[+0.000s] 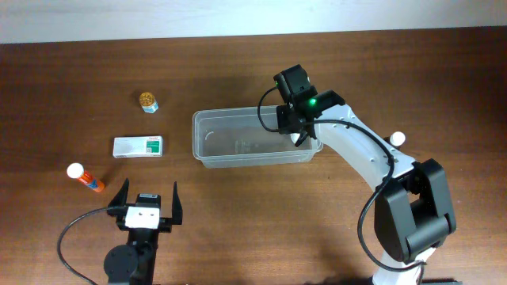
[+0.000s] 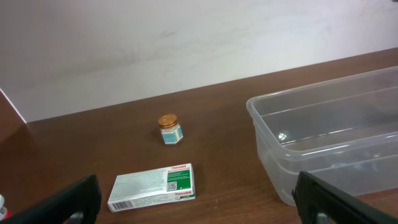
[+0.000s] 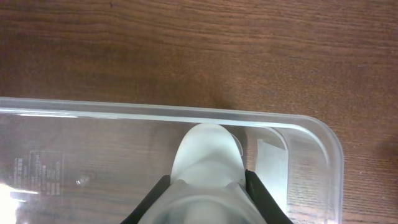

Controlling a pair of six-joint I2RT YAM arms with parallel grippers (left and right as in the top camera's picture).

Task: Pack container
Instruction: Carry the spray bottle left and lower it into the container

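The clear container (image 1: 198,138) lies mid-table; its near corner shows in the left wrist view (image 2: 267,143) and its far rim in the right wrist view (image 3: 186,115). My right gripper (image 1: 295,125) hangs over the container's right end, shut on a white, rounded, translucent item (image 3: 205,155) that looks like a small bottle; its lower part is hidden between the fingers (image 3: 261,196). The item sits inside the tub's outline, near the far wall. My left gripper (image 1: 147,203) rests open near the front edge, with nothing between its fingers (image 2: 336,202).
A white and green medicine box (image 1: 138,146) (image 2: 152,185) lies left of the container. A small jar with a gold lid (image 1: 147,101) (image 2: 169,129) stands behind it. An orange tube with a white cap (image 1: 85,179) lies far left. A small white-capped item (image 1: 397,138) stands beside the right arm.
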